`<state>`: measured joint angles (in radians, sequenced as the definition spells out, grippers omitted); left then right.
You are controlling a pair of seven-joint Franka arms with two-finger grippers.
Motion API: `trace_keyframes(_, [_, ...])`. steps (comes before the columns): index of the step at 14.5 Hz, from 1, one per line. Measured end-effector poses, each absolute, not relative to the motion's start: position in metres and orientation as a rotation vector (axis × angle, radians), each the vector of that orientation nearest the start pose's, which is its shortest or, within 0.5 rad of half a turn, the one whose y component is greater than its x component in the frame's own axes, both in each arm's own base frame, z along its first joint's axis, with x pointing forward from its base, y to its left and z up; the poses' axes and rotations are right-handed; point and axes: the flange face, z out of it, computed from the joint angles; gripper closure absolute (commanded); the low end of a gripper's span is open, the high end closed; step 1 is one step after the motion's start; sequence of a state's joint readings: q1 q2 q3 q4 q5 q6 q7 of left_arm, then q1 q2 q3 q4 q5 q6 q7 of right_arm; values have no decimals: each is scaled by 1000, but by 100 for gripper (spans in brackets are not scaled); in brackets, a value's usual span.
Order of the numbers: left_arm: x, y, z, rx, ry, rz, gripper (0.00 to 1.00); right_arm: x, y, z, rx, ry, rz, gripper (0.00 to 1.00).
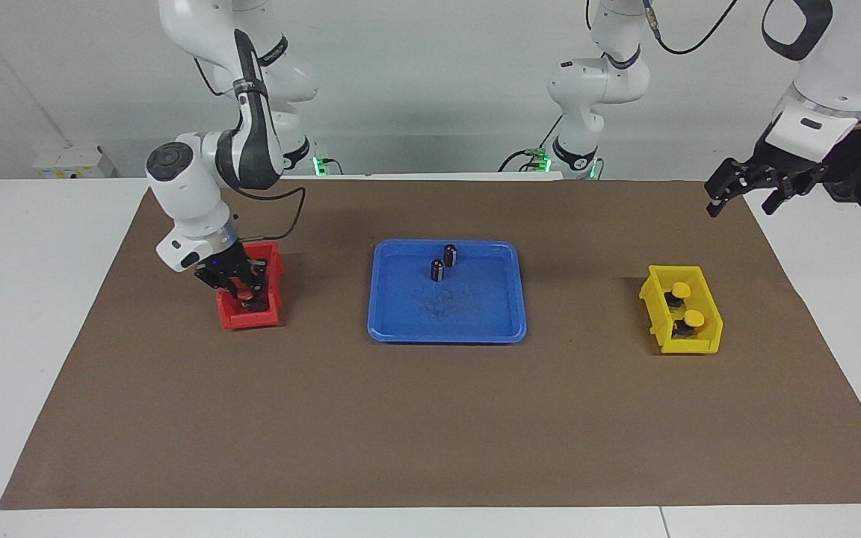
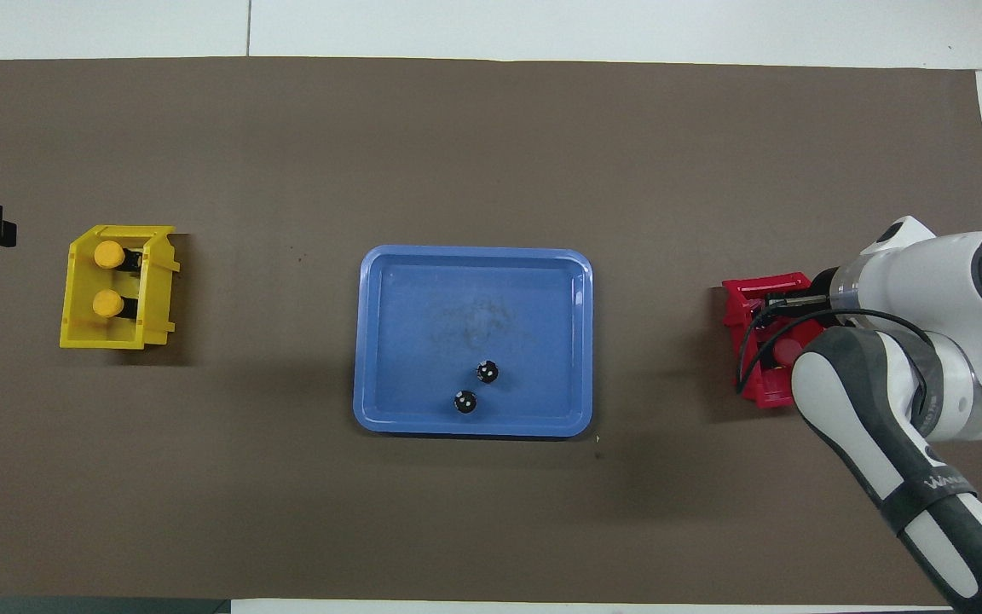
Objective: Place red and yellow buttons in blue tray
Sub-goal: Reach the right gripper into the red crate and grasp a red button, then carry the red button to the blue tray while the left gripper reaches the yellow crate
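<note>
My right gripper point(image 1: 242, 288) reaches down into the small red bin point(image 1: 247, 320) and is shut on a red button point(image 2: 788, 350), whose round cap shows between the fingers. Two yellow buttons point(image 1: 681, 288) point(image 1: 693, 319) sit in the small yellow bin point(image 1: 655, 299) toward the left arm's end of the table. The blue tray point(image 1: 445, 317) lies in the middle of the brown mat, between the two bins. My left gripper point(image 1: 744, 190) hangs open and waits over the mat's corner, above the yellow bin's end of the table.
Two dark capless cylinders point(image 1: 451, 255) point(image 1: 437, 270) stand in the blue tray on the side nearer the robots. The brown mat point(image 1: 430, 418) covers most of the white table. The right arm's forearm point(image 2: 883, 426) covers part of the red bin from above.
</note>
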<state>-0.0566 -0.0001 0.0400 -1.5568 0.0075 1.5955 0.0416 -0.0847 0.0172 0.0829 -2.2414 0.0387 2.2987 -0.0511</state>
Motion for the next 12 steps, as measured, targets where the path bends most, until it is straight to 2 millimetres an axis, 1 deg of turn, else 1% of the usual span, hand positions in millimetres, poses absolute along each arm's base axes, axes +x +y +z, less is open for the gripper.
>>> trace_keyframes(1, [557,-8,633,-3132,91,-61,0,535,0,377,-3110,-43,-33,81])
trace_keyframes(2, [557,-8,633,-3132,91,-61,0,543,0,395,-3112,-55,-2,81])
trace_keyframes(5, [557,-9,633,-3132,94,-56,0,568,-2,464,-3139,-92,72,81])
trace_keyframes(6, [557,-10,632,-3132,96,-55,0,576,2,487,-3138,-103,90,81])
trace_keyframes(7, [557,-11,632,-3132,96,-54,0,584,15,507,-3136,-115,100,81])
trace_keyframes(8, [557,-11,631,-3132,96,-51,0,592,40,522,-3137,-97,103,81])
trace_keyframes(9, [557,-11,626,-3132,97,-57,0,599,76,534,-3141,-48,97,81])
trace_keyframes(10, [558,-10,617,-3131,110,-90,0,603,121,541,-3146,14,72,82])
trace_keyframes(11, [558,-9,599,-3129,132,-116,0,602,169,542,-3154,60,34,82])
trace_keyframes(12, [557,-7,579,-3128,142,-127,4,599,211,538,-3153,91,-10,83])
